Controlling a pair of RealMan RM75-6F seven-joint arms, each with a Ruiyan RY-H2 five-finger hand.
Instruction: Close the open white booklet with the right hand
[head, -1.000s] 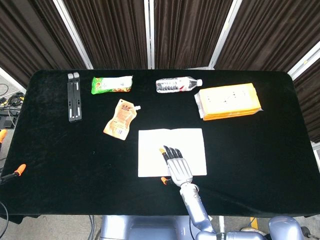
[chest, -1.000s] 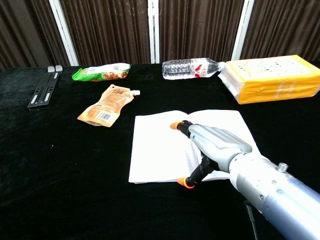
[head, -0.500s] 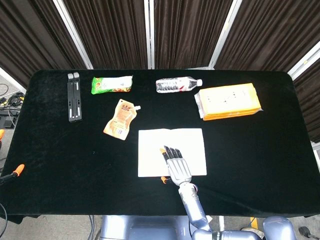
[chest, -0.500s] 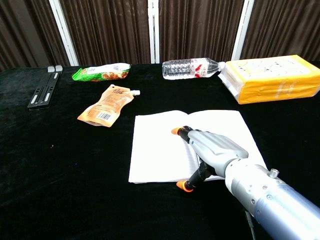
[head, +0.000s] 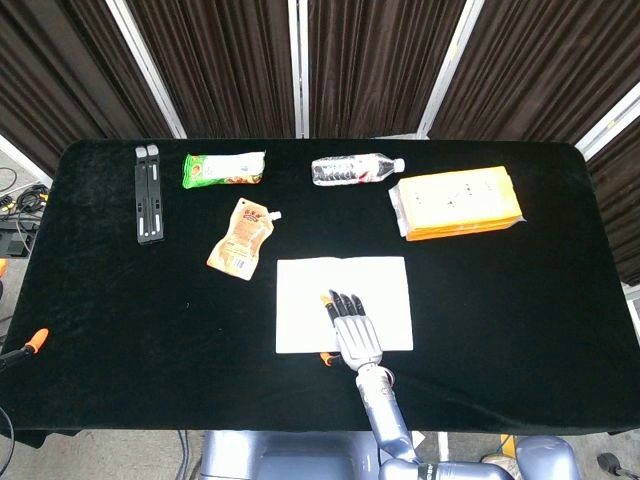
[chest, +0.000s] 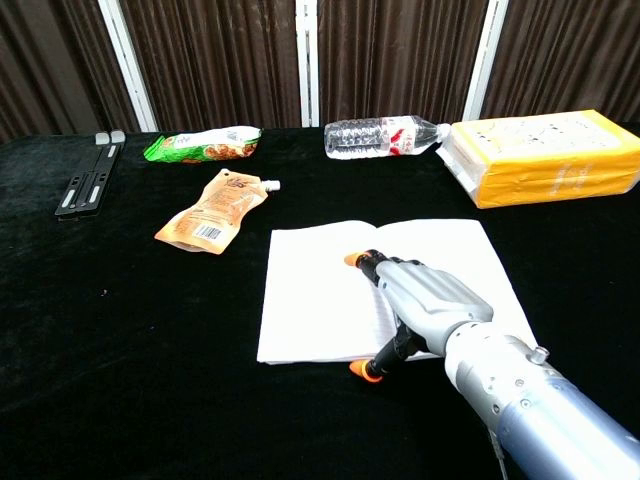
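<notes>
The white booklet lies open and flat near the table's front middle. My right hand lies palm down over its spine and right page. The fingers are stretched out toward the far side, and the orange-tipped thumb hangs just off the booklet's near edge. The hand grips nothing. At the left edge of the head view, an orange-tipped finger of my left hand shows over the table's left edge; the rest of that hand is cut off.
Behind the booklet are an orange spout pouch, a green snack pack, a water bottle on its side and a yellow package. A black folded stand lies far left.
My right hand has sunk slightly toward the table, its thumb now lower past the booklet's edge. The booklet stays open.
</notes>
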